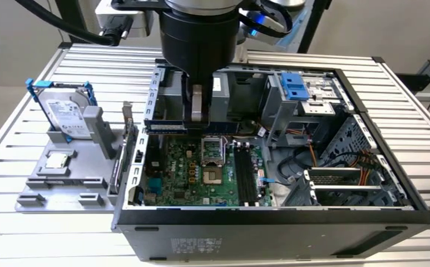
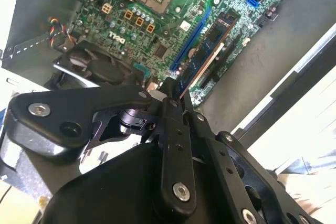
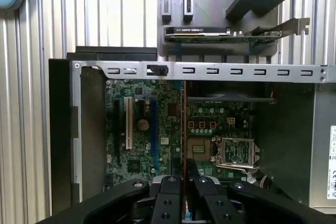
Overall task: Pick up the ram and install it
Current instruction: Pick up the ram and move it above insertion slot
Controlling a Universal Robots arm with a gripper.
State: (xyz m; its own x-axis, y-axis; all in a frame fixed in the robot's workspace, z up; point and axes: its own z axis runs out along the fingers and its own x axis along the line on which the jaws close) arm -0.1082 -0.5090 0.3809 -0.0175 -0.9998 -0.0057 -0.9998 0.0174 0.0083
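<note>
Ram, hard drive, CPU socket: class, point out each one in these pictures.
ram [image 2: 212, 40], second wrist view, middle of its bluish face.
hard drive [image 1: 66, 114], exterior view, middle of its silver face.
CPU socket [image 3: 235, 151], first wrist view, its metal frame.

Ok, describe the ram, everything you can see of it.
The ram is a thin, long, bluish circuit-board stick with dark chips and a tan edge. It stands on edge, clamped in the shut tool, hanging over the green motherboard inside the open case, not plugged in.
</note>
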